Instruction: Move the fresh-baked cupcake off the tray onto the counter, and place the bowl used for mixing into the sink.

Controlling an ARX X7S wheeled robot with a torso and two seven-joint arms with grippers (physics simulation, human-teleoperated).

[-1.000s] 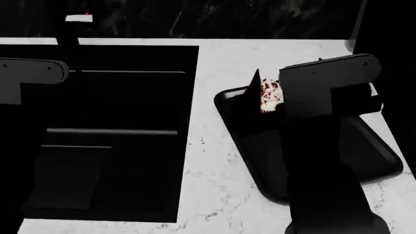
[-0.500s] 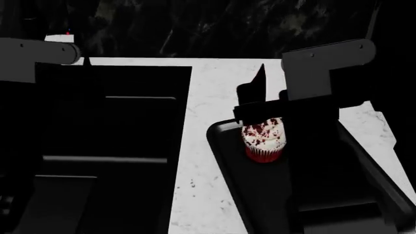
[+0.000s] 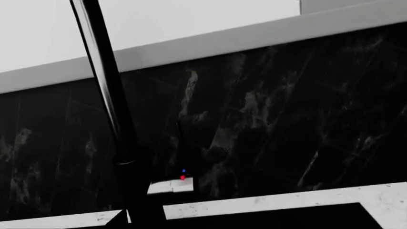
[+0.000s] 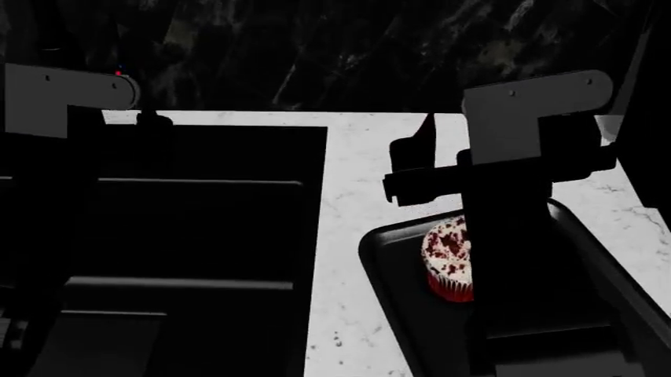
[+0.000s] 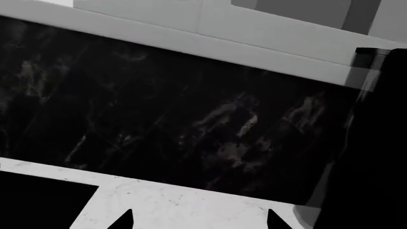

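White marble counter (image 4: 362, 236), cupcake (image 4: 449, 259) on black tray (image 4: 404, 314), right fingers (image 5: 130, 220) spread wide, left fingers also spread.

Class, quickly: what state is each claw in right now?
Left claw: open, tips apart.
Right claw: open, tips apart, holding nothing; cupcake sits on tray.

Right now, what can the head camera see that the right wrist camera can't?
Only the head view shows the cupcake sitting on the black tray and both arms. Only the right wrist view shows the pale wall strip above the dark backsplash, plus two dark fingertips of the right gripper. Both show the white counter and the dark marbled backsplash.
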